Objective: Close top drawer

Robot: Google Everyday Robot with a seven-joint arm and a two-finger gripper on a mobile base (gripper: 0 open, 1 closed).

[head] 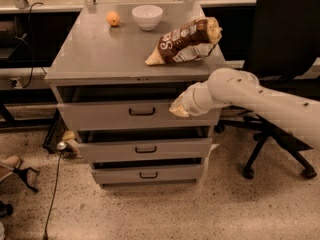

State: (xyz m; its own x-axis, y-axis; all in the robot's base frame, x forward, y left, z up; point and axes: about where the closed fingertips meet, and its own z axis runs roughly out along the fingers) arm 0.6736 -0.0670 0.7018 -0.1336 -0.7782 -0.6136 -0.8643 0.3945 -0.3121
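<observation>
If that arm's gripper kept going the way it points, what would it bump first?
Probably the top drawer, on its front panel right of the handle. The gripper sits just at it, though depth is hard to judge.

The one camera looks down from in front of and above the grey drawer cabinet, fairly near, facing its fronts, the arm entering from the right with the gripper against the top drawer.
</observation>
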